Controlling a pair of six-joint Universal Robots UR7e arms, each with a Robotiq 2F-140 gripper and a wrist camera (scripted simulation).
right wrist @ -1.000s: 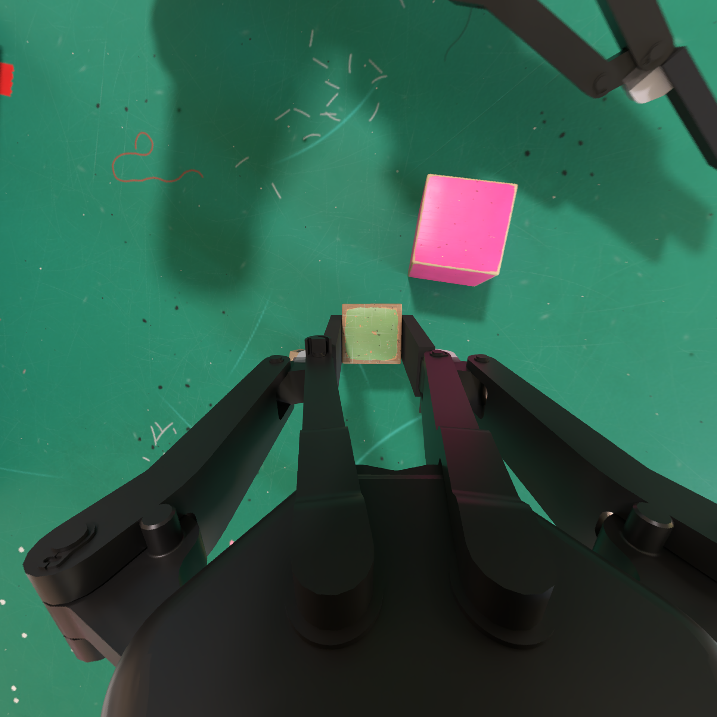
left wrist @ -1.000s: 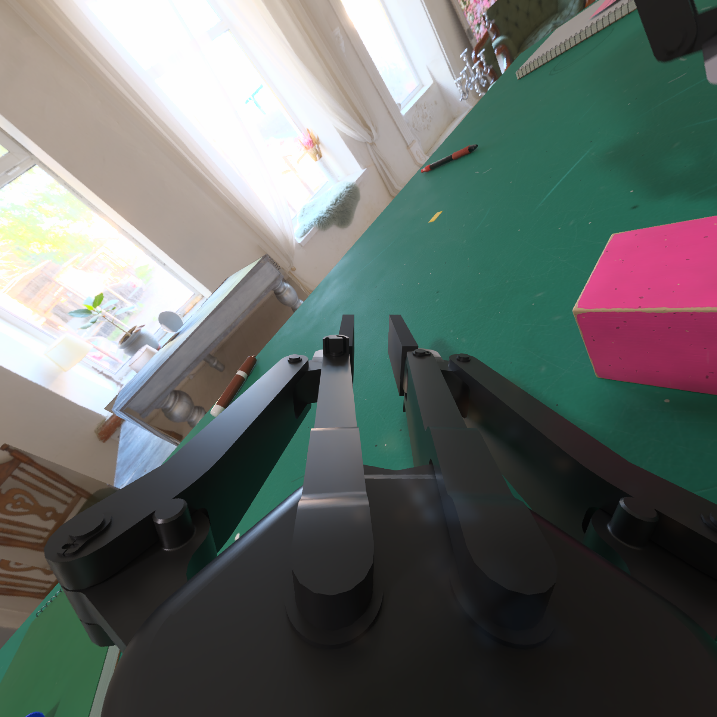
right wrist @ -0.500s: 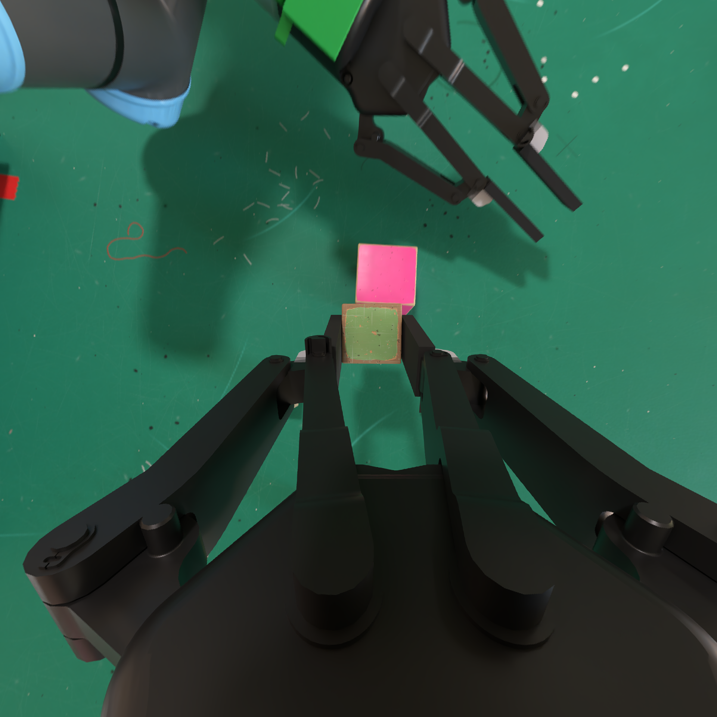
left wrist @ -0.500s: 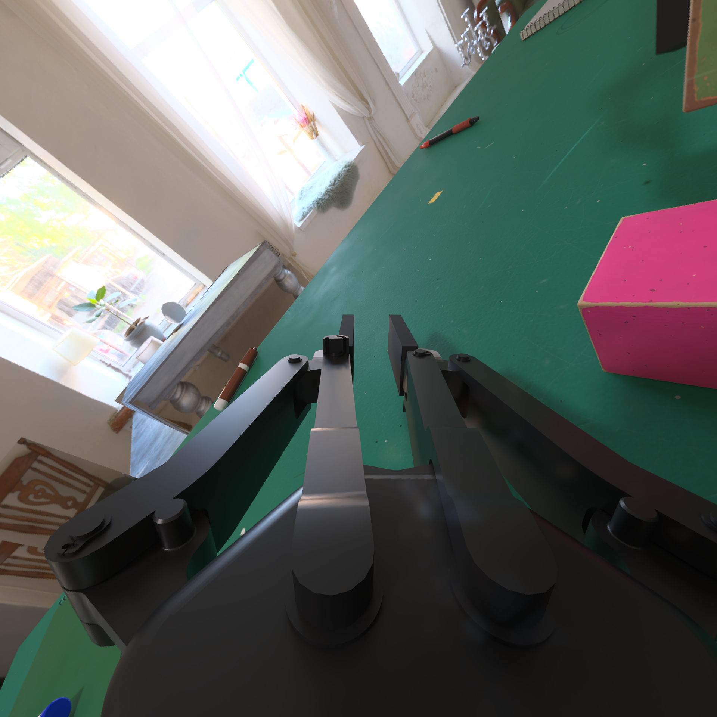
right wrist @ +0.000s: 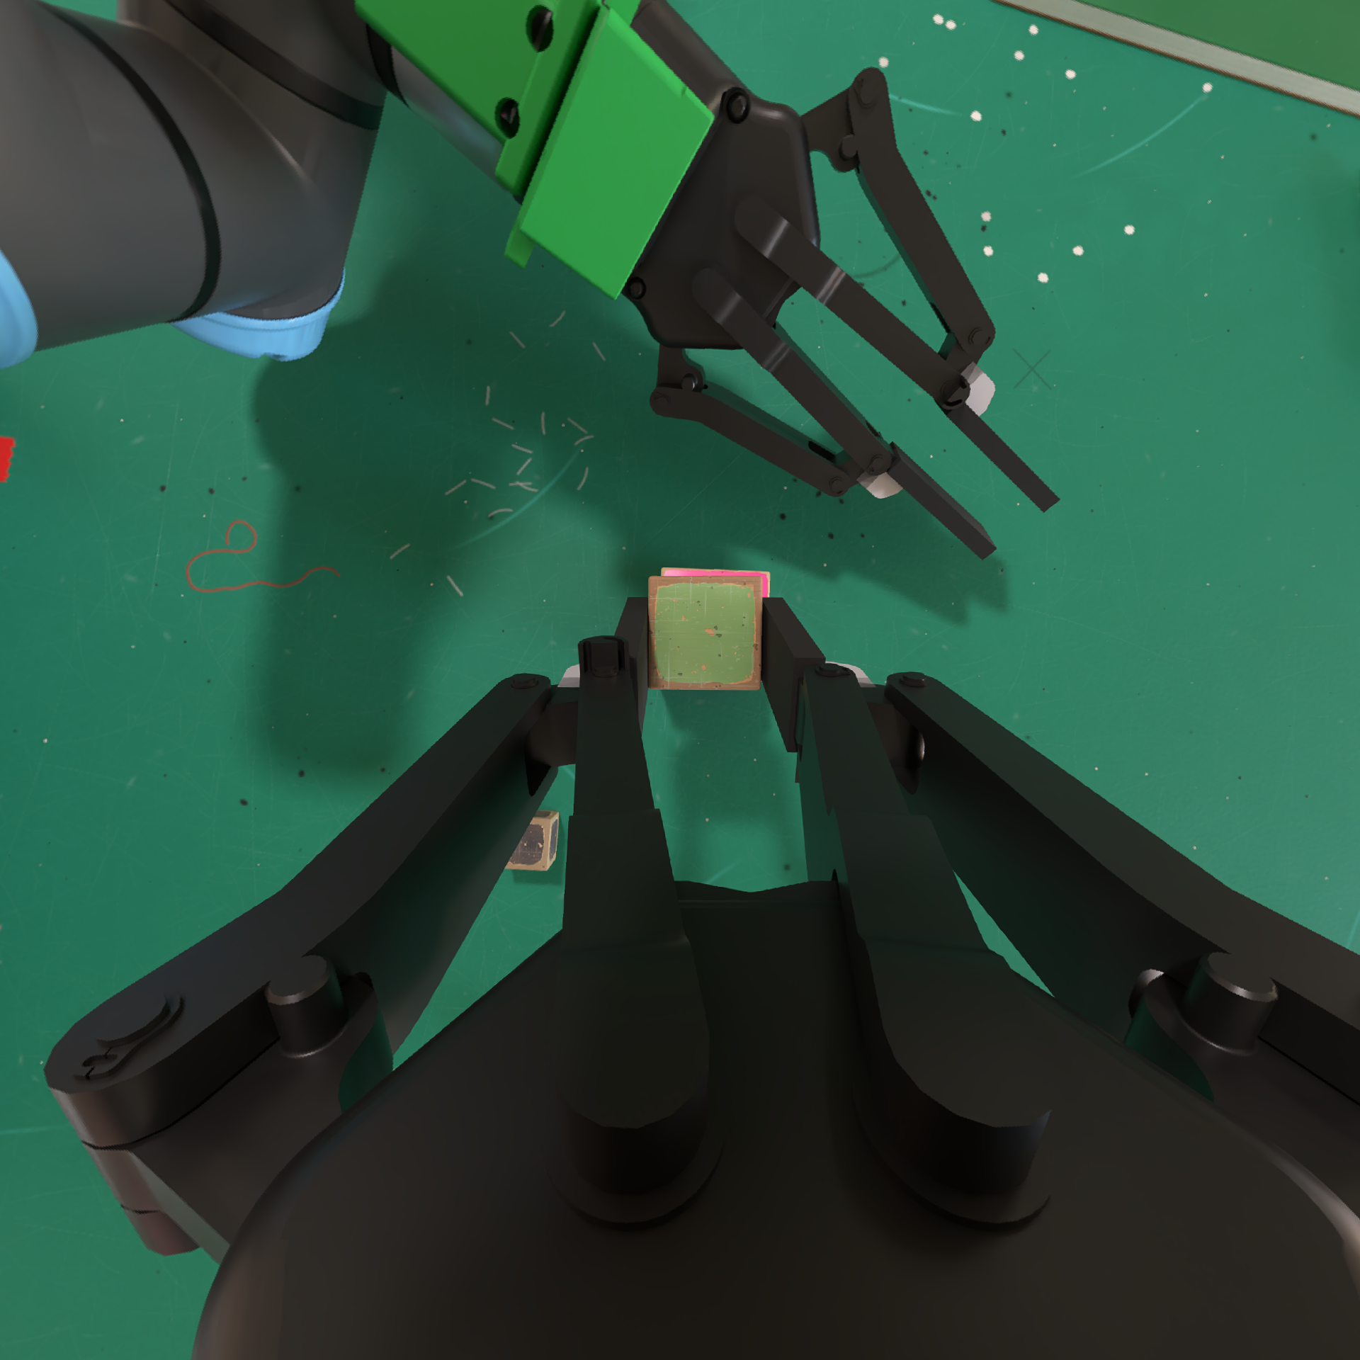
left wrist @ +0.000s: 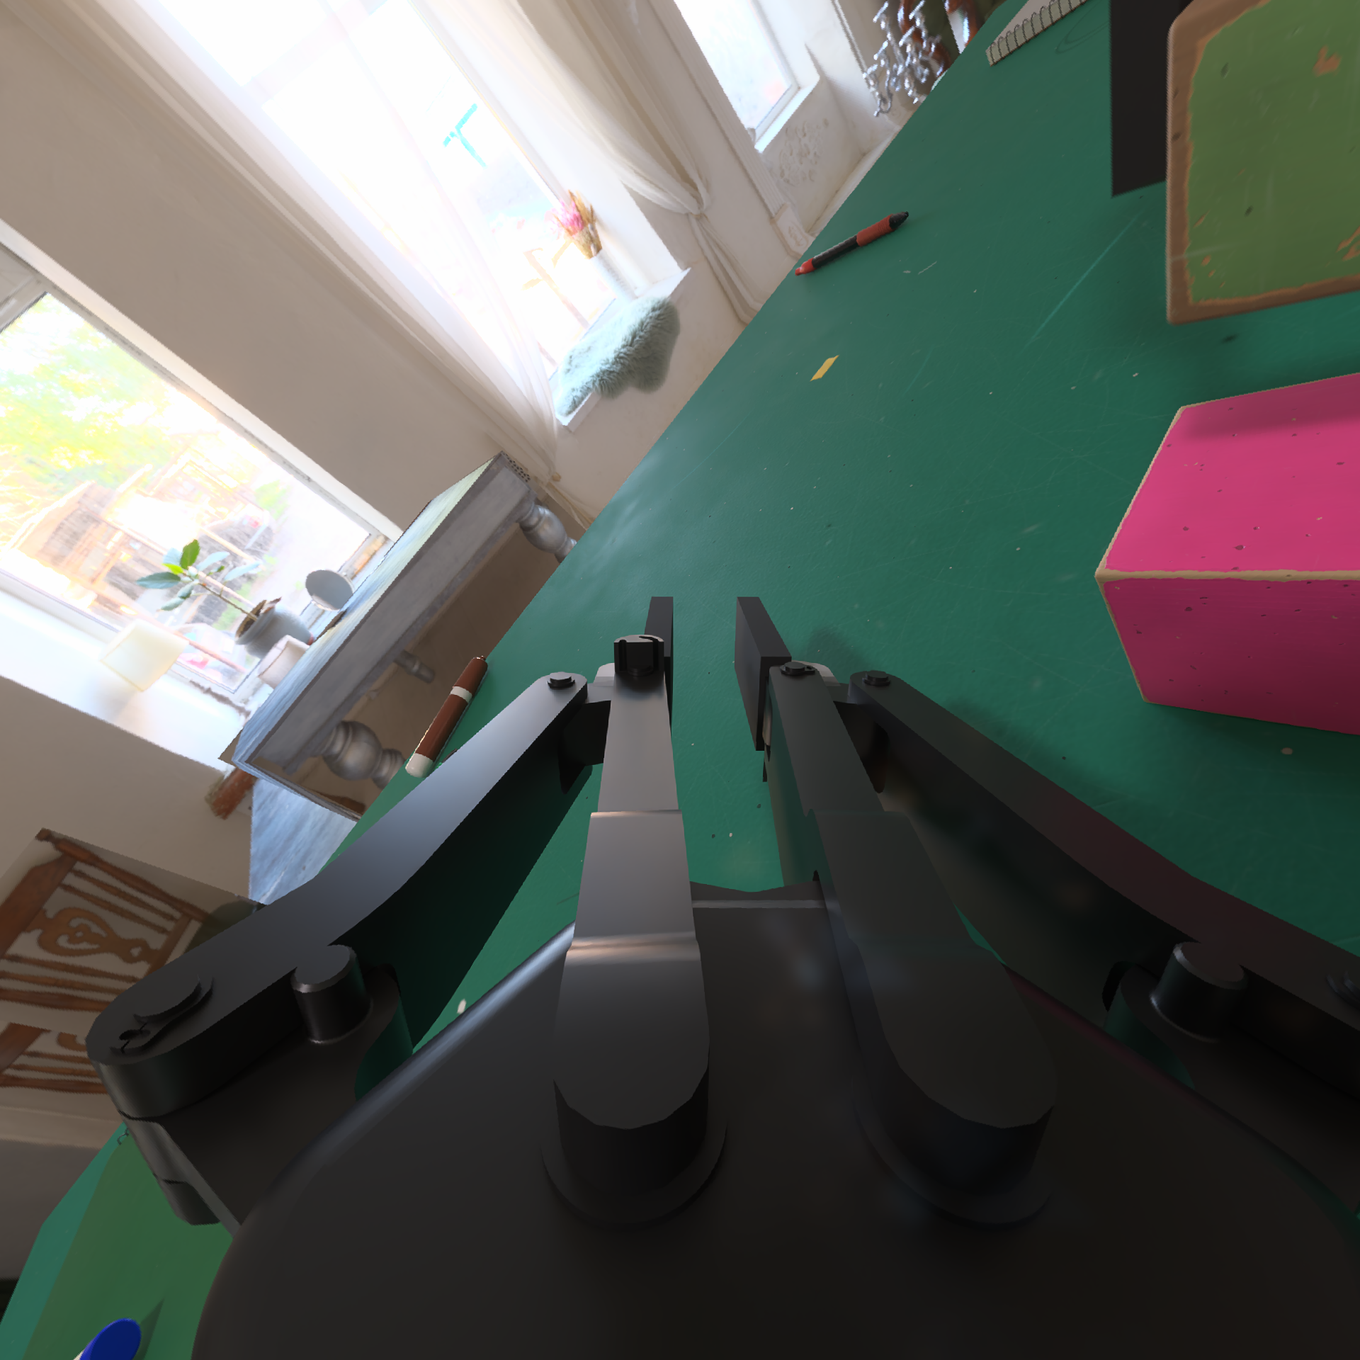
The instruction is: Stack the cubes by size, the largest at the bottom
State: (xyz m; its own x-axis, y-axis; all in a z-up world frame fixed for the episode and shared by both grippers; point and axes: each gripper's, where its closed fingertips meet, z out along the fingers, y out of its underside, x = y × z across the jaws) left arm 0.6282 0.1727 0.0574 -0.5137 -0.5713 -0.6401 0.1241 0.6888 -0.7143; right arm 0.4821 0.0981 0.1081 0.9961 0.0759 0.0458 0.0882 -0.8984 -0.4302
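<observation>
My right gripper [right wrist: 705,618] is shut on a green cube with worn tan edges [right wrist: 705,640] and holds it high, straight above the pink cube [right wrist: 714,572], of which only a sliver shows behind it. In the left wrist view the green cube [left wrist: 1266,147] hangs above the larger pink cube [left wrist: 1251,559], apart from it. The pink cube rests on the green table. My left gripper [left wrist: 703,625] is empty, its fingers a narrow gap apart, low over the table to the left of the pink cube. It also shows in the right wrist view [right wrist: 1019,526]. A small dark cube [right wrist: 533,839] lies on the table, partly hidden by my right gripper.
A red pen [left wrist: 854,241] and a spiral notebook [left wrist: 1030,29] lie farther along the table. A brown marker [left wrist: 447,714] lies by the table's left edge. A red patch [right wrist: 4,458] shows at the left border. The left arm [right wrist: 147,169] reaches in from the upper left.
My right gripper has risen with the green cube and come over the pink cube. The green cube has entered the left wrist view at the top right. My left gripper has barely moved.
</observation>
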